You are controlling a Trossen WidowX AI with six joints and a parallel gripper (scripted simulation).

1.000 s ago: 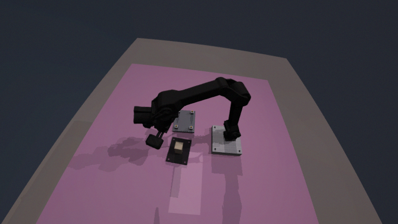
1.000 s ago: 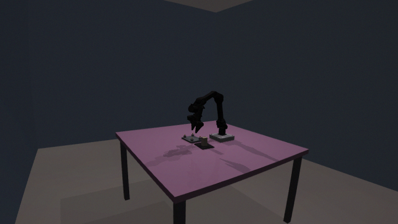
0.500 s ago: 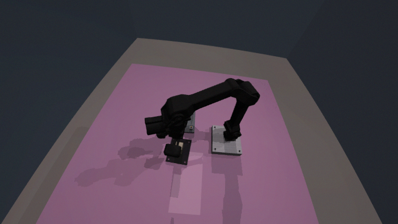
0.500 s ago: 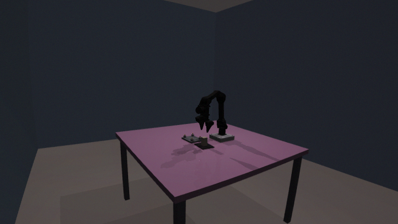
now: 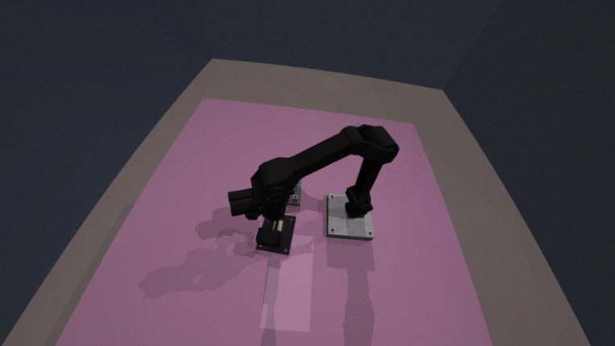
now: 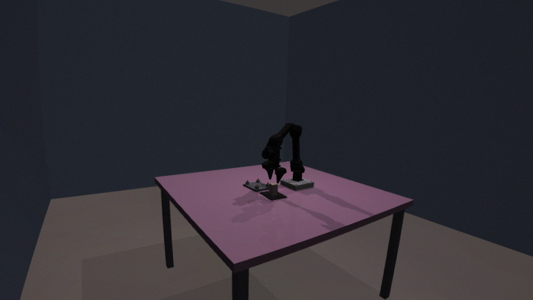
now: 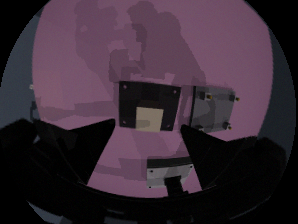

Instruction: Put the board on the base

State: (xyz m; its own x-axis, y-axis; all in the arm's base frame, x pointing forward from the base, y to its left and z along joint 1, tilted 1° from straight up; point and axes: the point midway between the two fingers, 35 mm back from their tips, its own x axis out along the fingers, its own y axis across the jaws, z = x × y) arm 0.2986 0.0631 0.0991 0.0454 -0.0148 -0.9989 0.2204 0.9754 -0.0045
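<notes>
Dark blue walls: they are standing around a pink table with a flat top point(image 5: 369, 292) point(image 6: 298, 220) point(image 7: 240, 30).
Black jointed robot arm: it is bending down from a pale grey square block point(image 5: 337, 223) point(image 6: 303, 186) point(image 7: 156, 178).
Black two-finger gripper point(image 6: 273, 181) point(image 7: 148, 125): its fingers are standing wide apart with nothing between them. It is hanging above the board, and I am seeing no touch.
Flat black board with corner holes point(image 5: 290, 232) point(image 6: 281, 195) point(image 7: 129, 102): it is lying flat on the table, next to the grey base and not on it.
Square cream handle point(image 5: 279, 224) point(image 6: 273, 189) point(image 7: 149, 119): it is sticking up from the board, so the right side is facing up.
Flat grey base with four posts point(image 5: 294, 202) point(image 6: 253, 185) point(image 7: 216, 107): it is waiting beside the board. The arm is hiding most of it from the top view.
Gold pins: they are showing on the posts in the wrist view, and none is going through a hole.
Done: the gripper is getting near the handle, it seems.
Left: grabbing, lifting, lining up holes, setting down, letting go and moving away.
</notes>
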